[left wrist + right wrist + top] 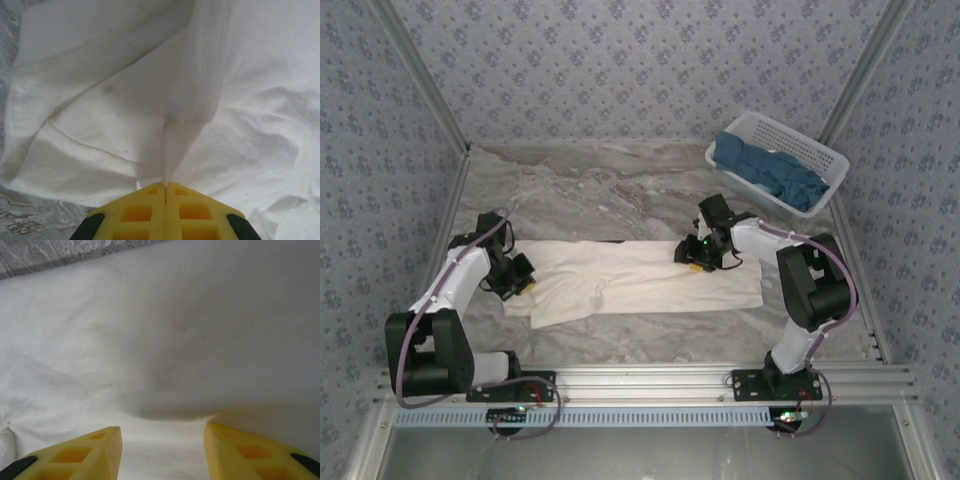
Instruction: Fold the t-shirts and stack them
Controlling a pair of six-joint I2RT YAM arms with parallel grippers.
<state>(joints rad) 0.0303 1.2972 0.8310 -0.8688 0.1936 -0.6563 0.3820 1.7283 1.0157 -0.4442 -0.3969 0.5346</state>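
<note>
The cream-white t-shirt (640,278) lies stretched across the middle of the marble table. At its left end my left gripper (525,280) is shut on a pinch of the cloth; in the left wrist view the yellow pads (145,210) meet and a ridge of the cream-white t-shirt (175,145) rises from between them. My right gripper (697,259) hovers low over the shirt's back edge on the right. Its yellow fingers (85,452) stand wide apart over the flat cream-white t-shirt (175,340), holding nothing. Dark teal-blue t-shirts (770,172) are heaped in the basket.
The white lattice basket (832,168) sits at the back right corner. Patterned walls with metal posts close in the table (590,190) on three sides. An aluminium rail (650,385) with both arm bases runs along the near edge.
</note>
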